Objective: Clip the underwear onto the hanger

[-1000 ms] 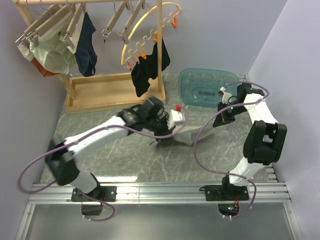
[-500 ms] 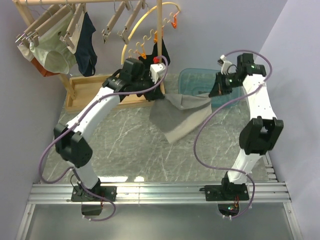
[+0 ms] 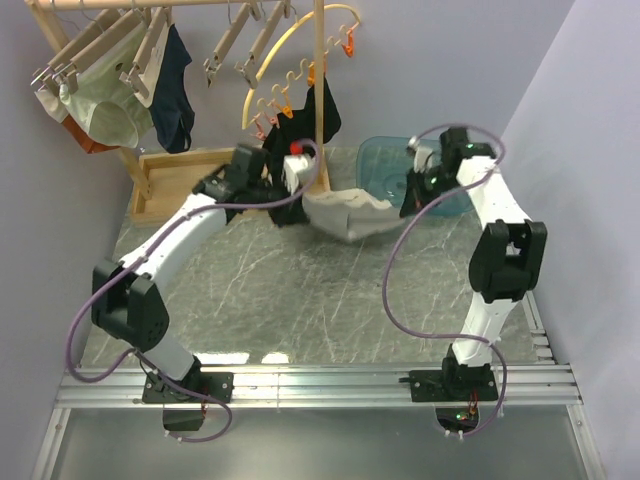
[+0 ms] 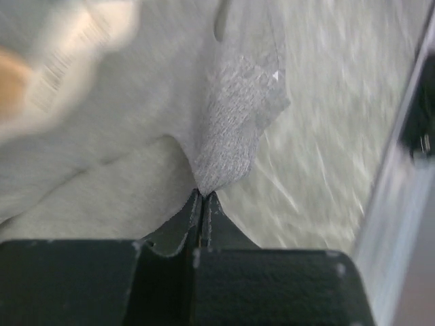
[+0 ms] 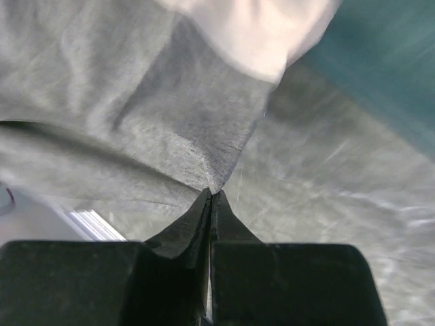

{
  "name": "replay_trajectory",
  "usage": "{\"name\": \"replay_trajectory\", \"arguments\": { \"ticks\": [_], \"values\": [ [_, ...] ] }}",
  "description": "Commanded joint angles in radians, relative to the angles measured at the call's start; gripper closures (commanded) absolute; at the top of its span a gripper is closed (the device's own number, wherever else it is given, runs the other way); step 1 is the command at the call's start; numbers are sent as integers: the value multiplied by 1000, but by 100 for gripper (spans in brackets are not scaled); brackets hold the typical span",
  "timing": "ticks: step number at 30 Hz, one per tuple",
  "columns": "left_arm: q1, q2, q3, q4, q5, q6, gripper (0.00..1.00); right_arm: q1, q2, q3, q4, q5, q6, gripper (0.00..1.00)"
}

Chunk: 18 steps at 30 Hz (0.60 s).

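The pale grey-beige underwear (image 3: 350, 212) hangs stretched between my two grippers above the table's back middle, sagging in the centre. My left gripper (image 3: 300, 192) is shut on its left corner, and the left wrist view shows the fabric (image 4: 224, 122) pinched at my gripper's tips (image 4: 202, 194). My right gripper (image 3: 410, 200) is shut on the right corner, with the cloth (image 5: 183, 129) held at its tips (image 5: 212, 193). Two bare light wooden clip hangers (image 3: 228, 45) hang on the rack's top rail, above and left of both grippers.
A teal basin (image 3: 400, 165) sits behind the right gripper. The wooden rack's base (image 3: 200, 185) and upright post (image 3: 320, 100) stand just behind the left gripper. A yellow curved hanger (image 3: 290, 60) holds a black garment (image 3: 300, 135). Pale green briefs (image 3: 105, 110) and navy briefs (image 3: 175, 90) hang at far left.
Both grippers lifted the underwear off the table and carried it toward the back. It went from a hanging sheet to a short sagging span between the grippers.
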Motion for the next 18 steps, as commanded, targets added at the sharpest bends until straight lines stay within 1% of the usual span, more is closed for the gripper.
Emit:
{"name": "replay_trajectory", "arguments": {
  "ticks": [1, 2, 3, 5, 6, 8, 9, 11, 13, 14, 18],
  "values": [
    [-6, 11, -167, -56, 66, 89, 100, 44, 36, -123, 32, 73, -76, 100],
    [-23, 0, -245, -65, 69, 131, 100, 50, 42, -152, 34, 91, -96, 100],
    [-34, -7, -286, -64, 71, 143, 100, 52, 50, -208, 44, 100, -103, 100],
    [-51, -27, -385, -55, 86, 151, 100, 52, 47, -267, 60, 140, -119, 100],
    [-87, -38, -407, -64, 85, 155, 100, 55, 41, -313, 72, 152, -134, 100],
    [-140, -50, -462, -64, 68, 159, 100, 55, 33, -353, 81, 174, -146, 100],
    [-191, -61, -479, -56, 50, 156, 100, 55, 24, -386, 89, 186, -154, 100],
    [-256, -61, -519, -48, 39, 127, 100, 56, 14, -416, 87, 192, -168, 100],
    [-287, -49, -536, -47, 55, 103, 100, 56, 1, -450, 89, 203, -173, 100],
    [-322, -37, -533, -58, 43, 96, 100, 55, -12, -460, 89, 206, -182, 100],
    [-384, -6, -519, -62, 58, 62, 100, 58, -39, -523, 75, 238, -211, 100]
  ]
}}
